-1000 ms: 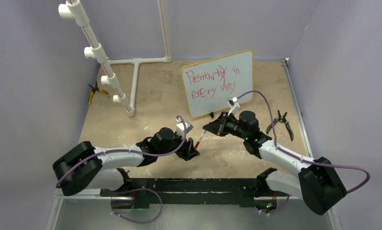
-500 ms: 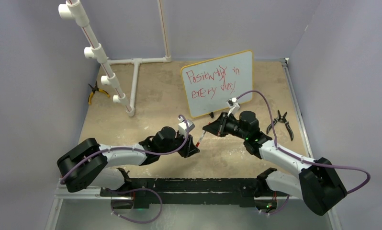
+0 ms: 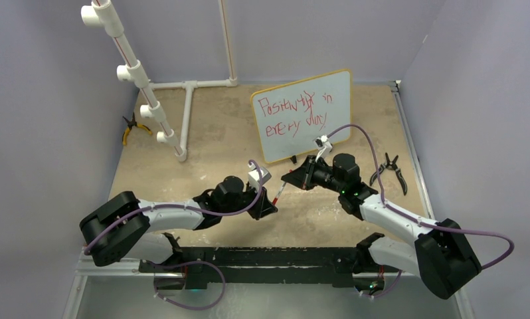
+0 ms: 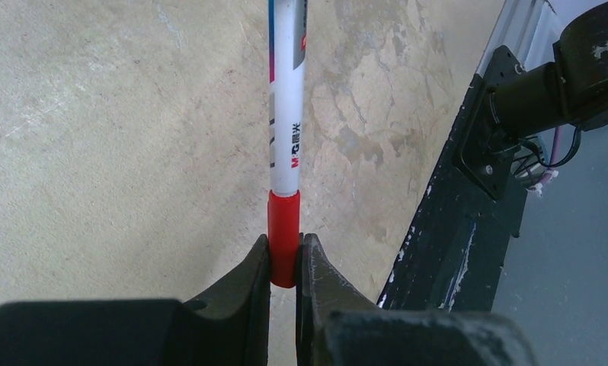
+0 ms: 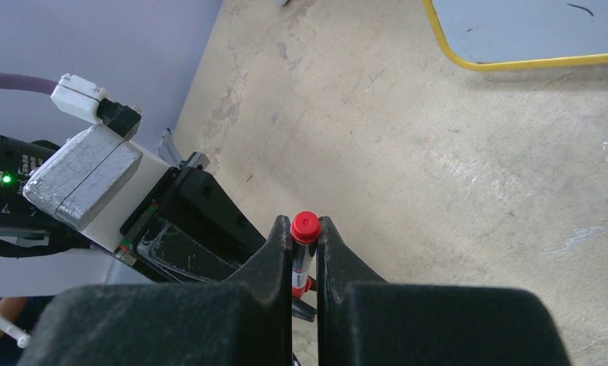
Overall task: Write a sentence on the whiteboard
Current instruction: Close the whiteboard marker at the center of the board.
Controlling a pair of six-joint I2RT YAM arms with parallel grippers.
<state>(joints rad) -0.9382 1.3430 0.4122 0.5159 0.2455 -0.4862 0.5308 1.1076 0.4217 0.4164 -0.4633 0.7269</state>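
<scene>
Tan tabletop [image 3: 216, 143], whiteboard [image 3: 302, 139] near far edge

One whiteboard [image 3: 339, 113]; one red marker [image 4: 284, 130]; pliers, two pairs: yellow-handled pliers [image 3: 131, 128], black-handled pliers [image 3: 394, 170]; one PVC pipe frame [image 3: 182, 85]; two arms: left arm [image 3: 169, 214], right arm [image 3: 388, 216]

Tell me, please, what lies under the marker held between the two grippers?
Only bare, mottled tan table shows beneath the marker. The patch under its red end and the black fingers of the left gripper is covered, so I cannot see it.
</scene>
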